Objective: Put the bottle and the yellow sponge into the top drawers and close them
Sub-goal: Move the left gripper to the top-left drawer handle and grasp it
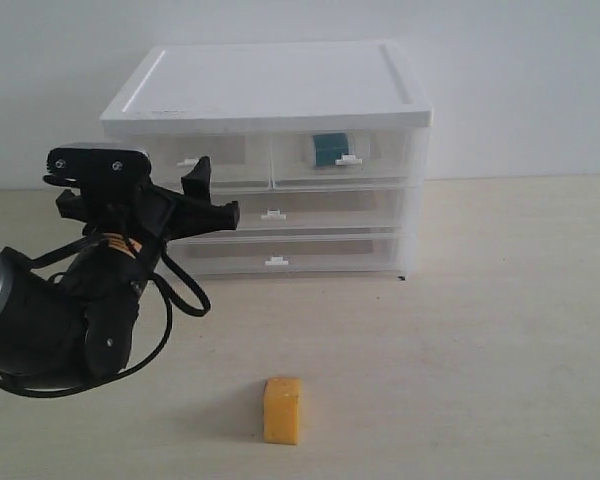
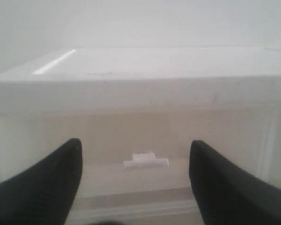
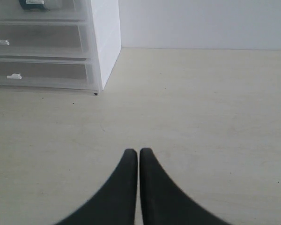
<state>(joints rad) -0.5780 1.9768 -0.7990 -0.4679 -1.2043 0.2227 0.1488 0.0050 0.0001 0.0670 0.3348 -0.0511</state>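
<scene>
The yellow sponge point(image 1: 282, 409) stands on the table near the front, apart from both grippers. The teal bottle point(image 1: 330, 149) sits inside the right top drawer point(image 1: 375, 160), which looks pushed in; a sliver of the bottle point(image 3: 35, 3) also shows in the right wrist view. My left gripper point(image 1: 215, 190) is open, level with the left top drawer point(image 1: 230, 158) and just in front of it. In the left wrist view the open left gripper point(image 2: 136, 142) frames that drawer's white tab handle point(image 2: 146, 161) without touching it. My right gripper point(image 3: 138, 151) is shut on nothing, well above bare table.
The white-topped cabinet point(image 1: 270, 85) stands at the back against the wall, with two full-width clear drawers point(image 1: 280, 215) below the top pair. The left arm's black body and cables point(image 1: 70, 310) fill the front left. The cabinet's corner point(image 3: 100, 70) lies ahead of the right gripper.
</scene>
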